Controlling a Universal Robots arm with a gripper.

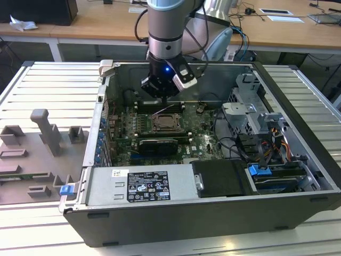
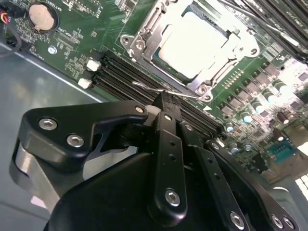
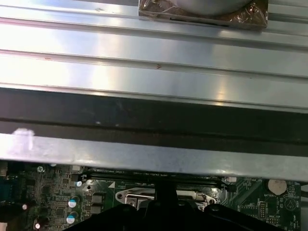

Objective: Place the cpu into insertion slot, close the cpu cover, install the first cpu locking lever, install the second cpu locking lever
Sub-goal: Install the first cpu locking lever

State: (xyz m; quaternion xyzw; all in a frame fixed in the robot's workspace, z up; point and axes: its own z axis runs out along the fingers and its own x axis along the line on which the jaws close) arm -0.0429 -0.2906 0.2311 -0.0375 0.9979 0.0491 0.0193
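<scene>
cpu [image 2: 192,41] is kept under cpu cover [image 2: 140,45] | gripper [image 2: 166,98] is held just beside cover edge | fingers [image 2: 166,125] are pressed together, no gap btwn | lever wire [image 2: 149,88] is touched by tip

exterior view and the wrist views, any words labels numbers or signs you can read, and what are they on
None reads for certain.
White label on top of the power supply: rows of print and symbols, too small to read.
Small white sticker just behind that label: too small to read.
Motherboard in the second wrist view: white printed markings, too small to read.
</scene>
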